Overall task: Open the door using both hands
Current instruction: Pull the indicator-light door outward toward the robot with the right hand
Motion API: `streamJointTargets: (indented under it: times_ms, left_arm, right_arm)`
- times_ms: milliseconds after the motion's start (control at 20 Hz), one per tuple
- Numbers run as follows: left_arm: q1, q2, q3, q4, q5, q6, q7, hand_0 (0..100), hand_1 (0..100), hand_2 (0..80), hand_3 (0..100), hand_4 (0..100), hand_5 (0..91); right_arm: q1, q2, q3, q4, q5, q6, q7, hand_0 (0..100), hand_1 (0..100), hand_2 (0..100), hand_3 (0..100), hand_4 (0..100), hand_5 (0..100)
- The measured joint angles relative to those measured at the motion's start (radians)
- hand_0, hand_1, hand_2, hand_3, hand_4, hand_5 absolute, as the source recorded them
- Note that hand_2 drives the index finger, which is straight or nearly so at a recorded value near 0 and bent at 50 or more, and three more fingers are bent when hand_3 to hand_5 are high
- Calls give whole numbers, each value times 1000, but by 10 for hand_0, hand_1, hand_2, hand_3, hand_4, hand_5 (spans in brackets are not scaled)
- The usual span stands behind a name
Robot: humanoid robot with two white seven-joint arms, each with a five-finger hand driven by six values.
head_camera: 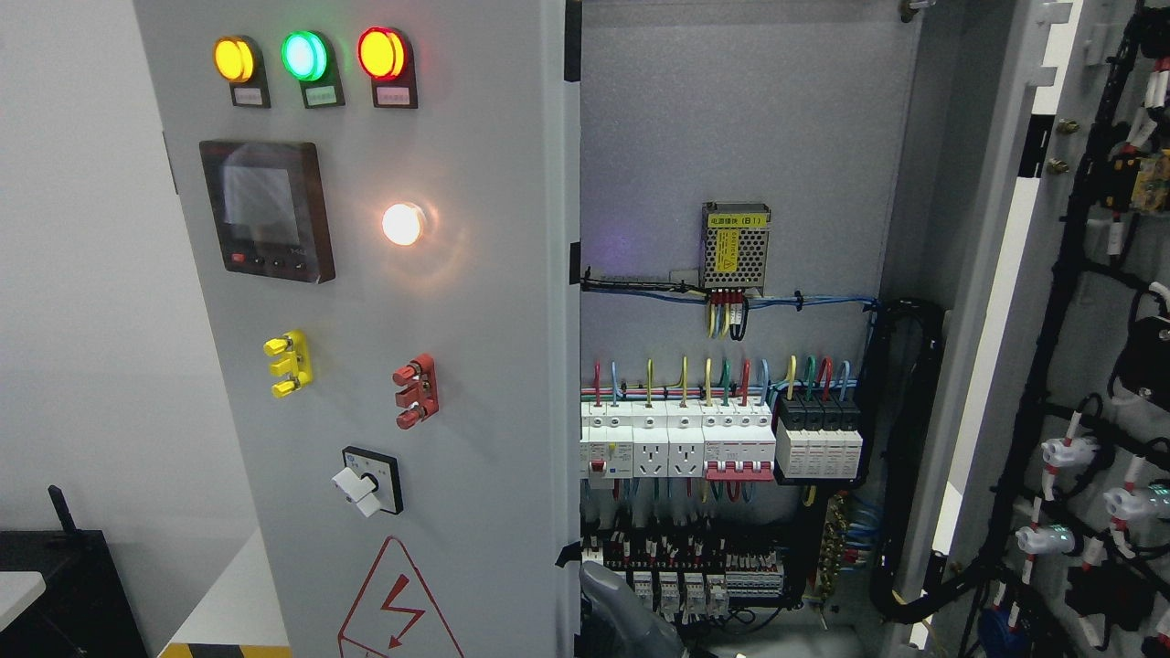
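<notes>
The cabinet had two tall doors, both with the long axis vertical. The left door (384, 366) was a flat grey painted metal panel and filled the left half of the view, with its outer face toward the camera. It carried three round lamps at the top, yellow (234, 58), green (304, 56) and red (381, 53), a dark square display (267, 211), a glowing white lamp (403, 224), a yellow terminal block (289, 365), a red terminal block (416, 392), a rotary switch (369, 482) and a red lightning warning triangle (399, 605). The right door (1088, 347) stood swung open at the right edge, with its inner face and black cable bundles showing. Between them the interior showed a row of white breakers (722, 439) with coloured wires and a small perforated metal power supply (735, 247). A grey rounded part (614, 599), perhaps a robot hand, rose at the bottom edge beside the left door; I could not tell its side or its state.
</notes>
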Motion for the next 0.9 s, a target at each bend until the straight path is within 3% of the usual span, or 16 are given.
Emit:
streamJointTargets:
  times_ms: [902]
  left_arm:
    - [0, 0, 0, 0, 0, 0, 0, 0, 0, 0, 0, 31, 0]
  right_arm:
    - [27, 5, 97, -85, -32, -3, 8, 107, 0, 0, 0, 0, 0]
